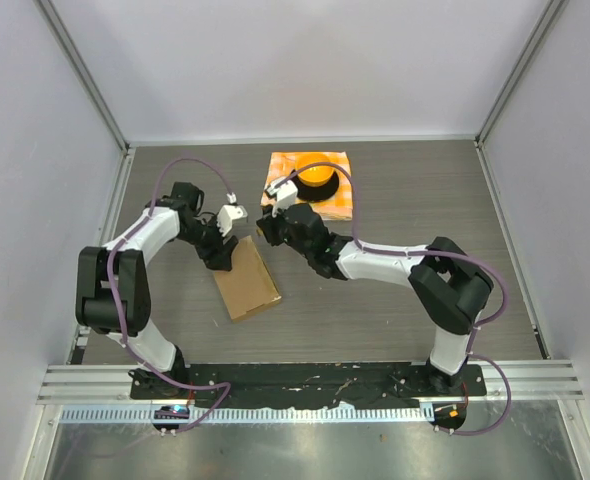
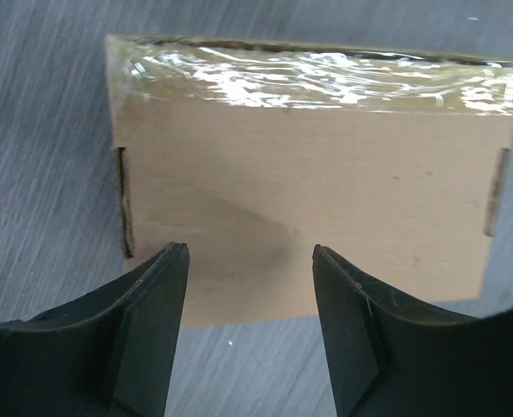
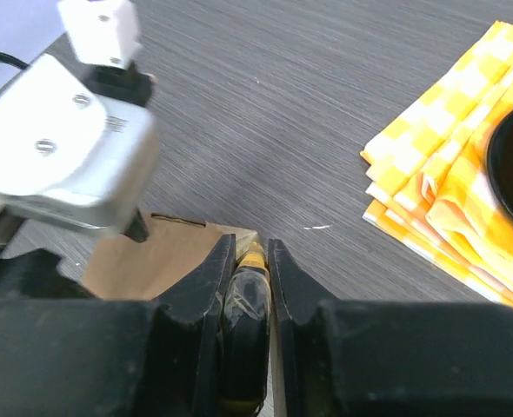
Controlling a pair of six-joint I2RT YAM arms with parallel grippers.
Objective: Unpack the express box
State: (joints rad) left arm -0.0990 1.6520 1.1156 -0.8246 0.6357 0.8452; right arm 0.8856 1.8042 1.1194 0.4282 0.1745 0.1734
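The express box [image 1: 247, 280], flat brown cardboard, lies on the table between the arms. In the left wrist view the box [image 2: 309, 191] has clear tape [image 2: 326, 78] along its far edge. My left gripper [image 1: 220, 255] hovers open over the box's far end, its jaws [image 2: 250, 261] wide apart and empty. My right gripper [image 1: 267, 232] is shut on a black and yellow tool [image 3: 248, 295] whose tip points at the box's corner [image 3: 239, 236]. The right gripper [image 3: 249, 248] is right beside the left wrist.
An orange-checkered cloth [image 1: 310, 180] lies at the back, with a black dish and an orange thing [image 1: 317, 172] on it. The cloth [image 3: 448, 191] shows at the right in the right wrist view. The left wrist's white camera housing [image 3: 65, 156] is close by.
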